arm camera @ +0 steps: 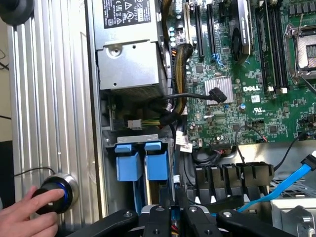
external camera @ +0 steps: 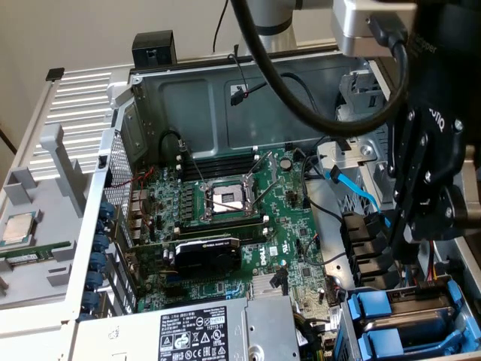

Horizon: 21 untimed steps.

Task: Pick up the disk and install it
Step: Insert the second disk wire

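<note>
Gripper (arm camera: 170, 217): above the drive bay, fingers close together – cannot tell if gripping.
Disk (arm camera: 157, 165): blue-framed, seated in bay.
Hand (arm camera: 29, 215): on round button (arm camera: 55, 193).

The end effector (external camera: 421, 226) is black, built of jointed links studded with silver screws and faint white lettering. Above it sits a silver-grey wrist block (external camera: 368, 26), with thick black cables (external camera: 301, 105) looping past.

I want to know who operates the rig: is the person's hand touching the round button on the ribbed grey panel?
Touching. The wrist view shows a finger of the hand lying directly on the round button, with no gap between them.
</note>
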### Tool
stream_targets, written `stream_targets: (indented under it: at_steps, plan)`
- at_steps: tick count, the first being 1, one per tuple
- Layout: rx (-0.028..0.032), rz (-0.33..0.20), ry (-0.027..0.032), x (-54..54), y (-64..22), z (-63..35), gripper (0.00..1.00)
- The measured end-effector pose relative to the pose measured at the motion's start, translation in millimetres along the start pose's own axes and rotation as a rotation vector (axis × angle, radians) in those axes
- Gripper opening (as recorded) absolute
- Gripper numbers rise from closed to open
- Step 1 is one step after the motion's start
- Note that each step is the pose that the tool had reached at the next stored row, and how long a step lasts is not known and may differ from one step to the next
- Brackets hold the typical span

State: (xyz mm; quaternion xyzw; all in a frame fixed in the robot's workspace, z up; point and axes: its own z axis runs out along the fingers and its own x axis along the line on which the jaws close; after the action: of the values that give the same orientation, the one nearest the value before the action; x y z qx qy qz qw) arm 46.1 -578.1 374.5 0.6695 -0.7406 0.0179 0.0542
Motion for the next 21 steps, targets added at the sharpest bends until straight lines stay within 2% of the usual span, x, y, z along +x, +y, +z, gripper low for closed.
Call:
stream_targets:
  at_steps: [3, 8, 9, 10, 17, 21]
  plan:
    - [-0.002, -0.001, -0.0206, 3.4, -0.5, 0.4, 0.16]
    - [-0.0067, -0.004, -0.0684, 12.1, -1.5, 1.8, 0.16]
    - [-0.0075, -0.004, -0.0769, 14.1, -1.7, 2.0, 0.16]
    - [-0.0081, -0.005, -0.0821, 15.8, -1.9, 2.4, 0.16]
    - [-0.0096, -0.005, -0.0978, 26.4, -3.1, 6.6, 0.16]
    - [-0.0101, -0.006, -0.1027, 28.1, -3.5, 9.4, 0.16]
